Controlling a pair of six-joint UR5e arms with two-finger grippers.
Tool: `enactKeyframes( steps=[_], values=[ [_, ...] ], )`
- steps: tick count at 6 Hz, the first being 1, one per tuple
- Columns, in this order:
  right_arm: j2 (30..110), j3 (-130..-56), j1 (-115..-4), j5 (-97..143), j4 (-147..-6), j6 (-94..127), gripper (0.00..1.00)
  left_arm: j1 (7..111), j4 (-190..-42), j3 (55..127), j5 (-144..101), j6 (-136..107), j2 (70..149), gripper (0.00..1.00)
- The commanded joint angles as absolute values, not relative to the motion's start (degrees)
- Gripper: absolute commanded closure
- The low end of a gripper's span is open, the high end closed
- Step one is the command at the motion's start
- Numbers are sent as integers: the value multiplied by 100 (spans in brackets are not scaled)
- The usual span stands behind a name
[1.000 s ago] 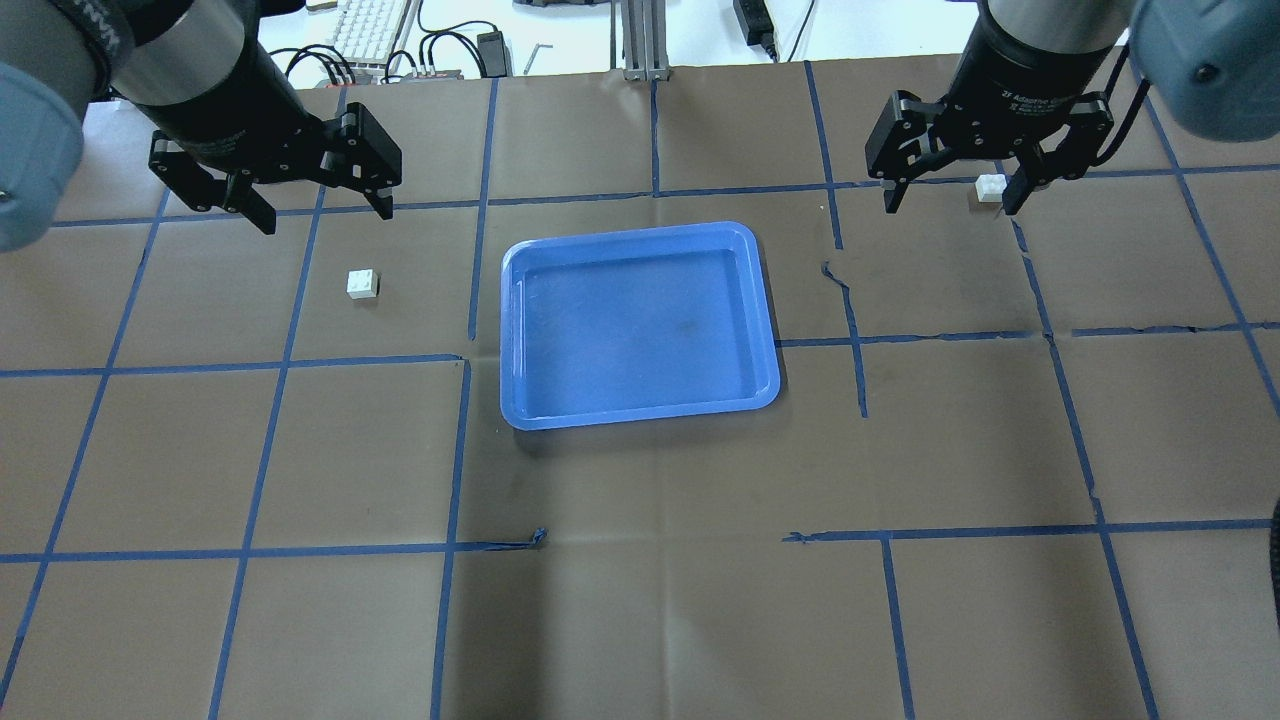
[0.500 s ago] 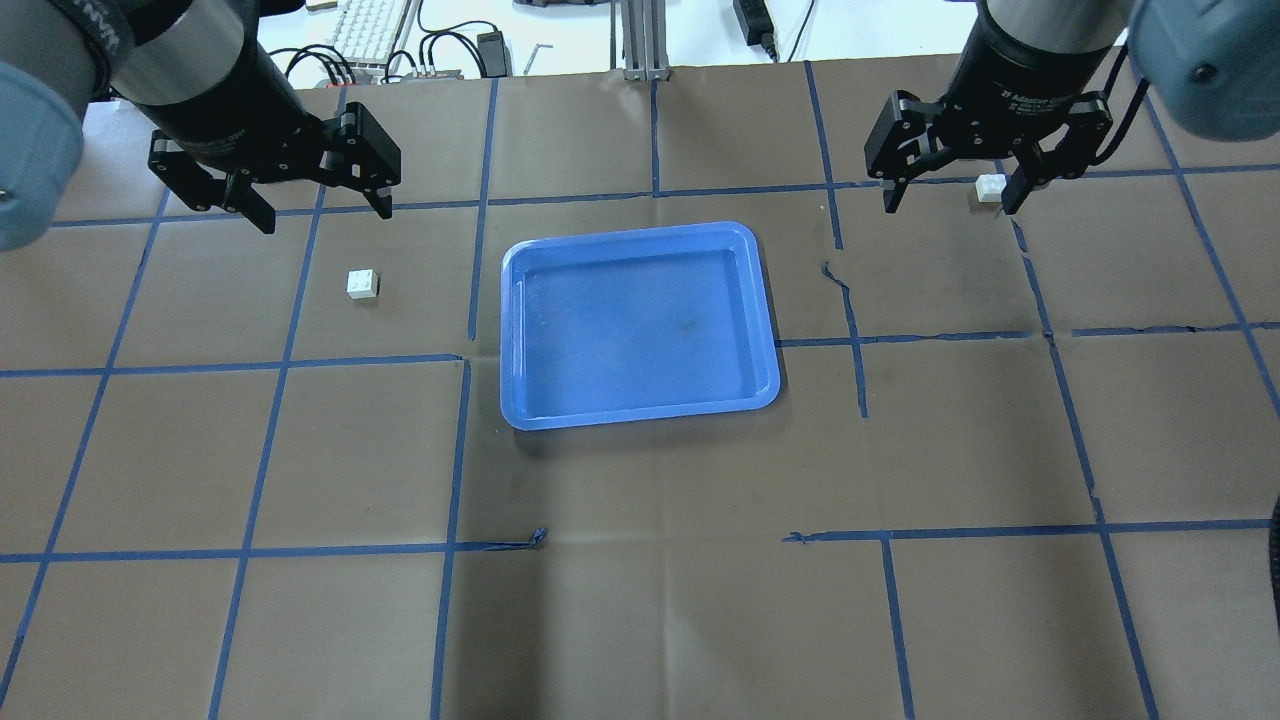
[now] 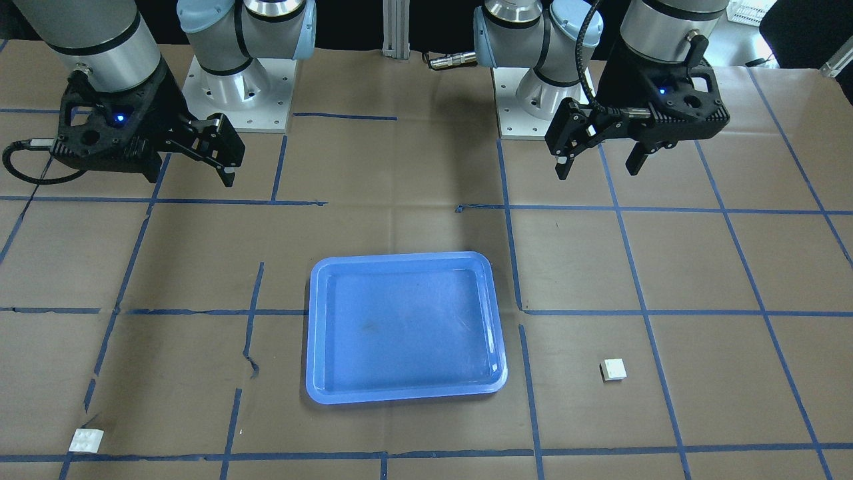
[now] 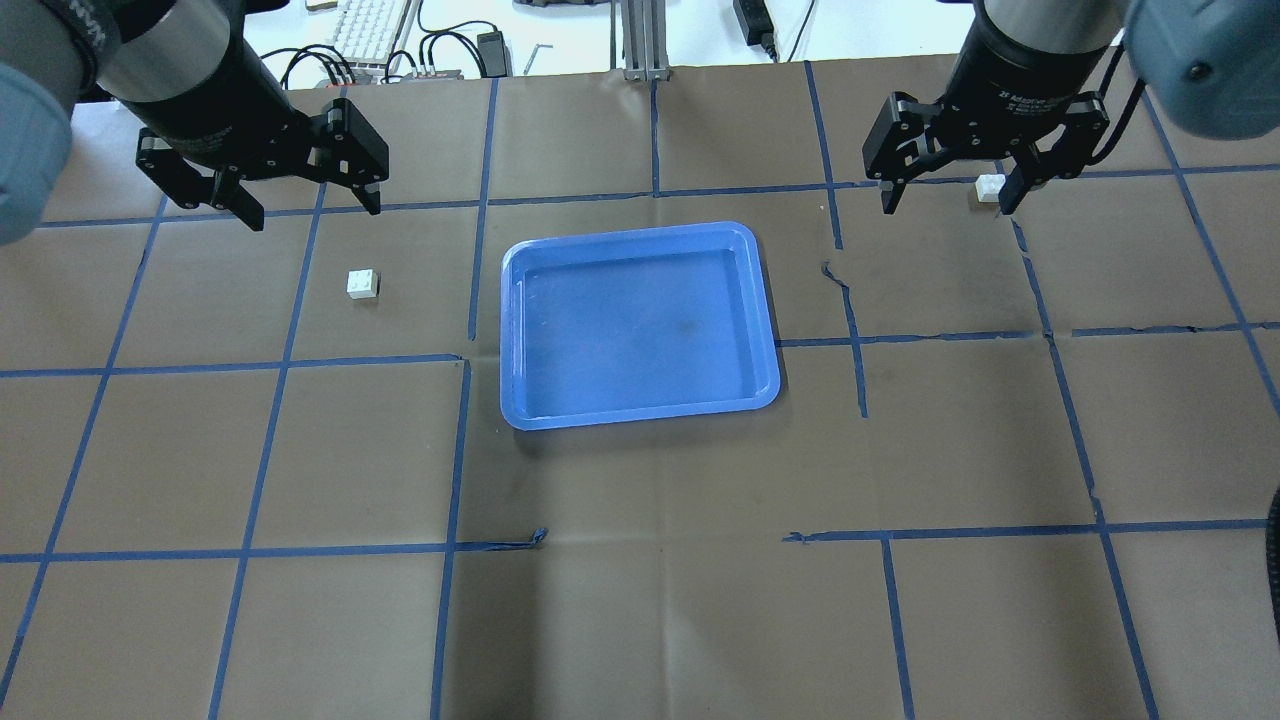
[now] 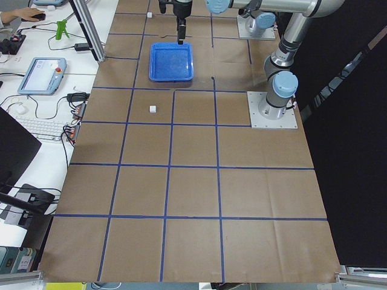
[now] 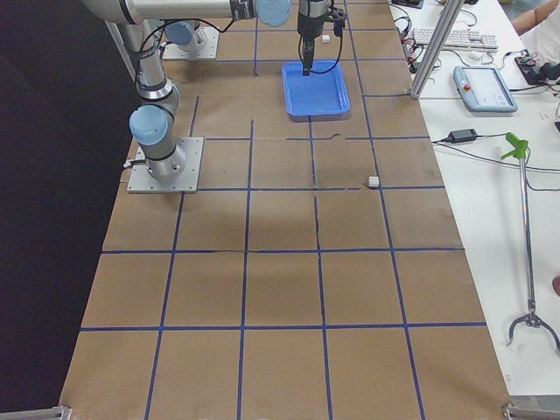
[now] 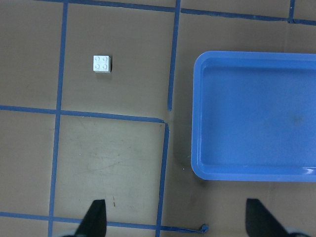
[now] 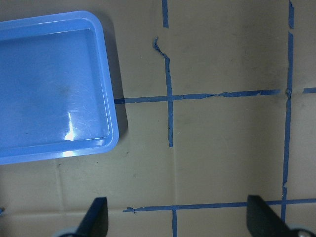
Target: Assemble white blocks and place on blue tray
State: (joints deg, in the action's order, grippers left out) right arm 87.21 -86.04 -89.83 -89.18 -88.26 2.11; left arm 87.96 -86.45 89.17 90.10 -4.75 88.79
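Observation:
One white block (image 4: 363,284) lies on the table left of the blue tray (image 4: 640,232); it also shows in the left wrist view (image 7: 101,63) and the front view (image 3: 613,369). The other white block (image 4: 990,187) lies far right, beside my right gripper's finger, and shows in the front view (image 3: 86,439). My left gripper (image 4: 315,214) is open and empty, hovering beyond the left block. My right gripper (image 4: 946,208) is open and empty, hovering above the table. The tray is empty. The right wrist view shows the tray (image 8: 106,74) but no block.
Brown paper with a grid of blue tape (image 4: 455,460) covers the table. A keyboard (image 4: 368,28) and cables lie past the far edge. Torn tape shows right of the tray (image 4: 845,290). The arm bases (image 3: 233,87) stand at the robot's side.
My left gripper has shifted slightly toward the far left, still open. My right gripper has barely moved. Blocks and tray have not moved.

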Motion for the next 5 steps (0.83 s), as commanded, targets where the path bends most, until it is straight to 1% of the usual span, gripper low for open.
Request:
enactKeyframes(
  steps=[1,2,3,4,5],
  values=[
    [8701,-8613,-8974,-8912,-9059,-739,0,8570,-8614,9156,9026,-483,9296,1],
    [8597,-8605,-8974,-8860,-9088,-1530,0,8186,-8361,9271,9035,-492,9899,1],
    [8500,-8578,-8956,-8859,-9140,-2373,0,7765,-7706,9229,9026,-483,10384,1],
    [8429,-8578,-8947,-8903,-9280,-3174,0,7595,-7160,9220,9018,-475,10711,1],
    [8298,-8535,-8895,-8903,-9420,-4078,0,7542,-6798,9046,9026,-83,11114,1]
  ],
)
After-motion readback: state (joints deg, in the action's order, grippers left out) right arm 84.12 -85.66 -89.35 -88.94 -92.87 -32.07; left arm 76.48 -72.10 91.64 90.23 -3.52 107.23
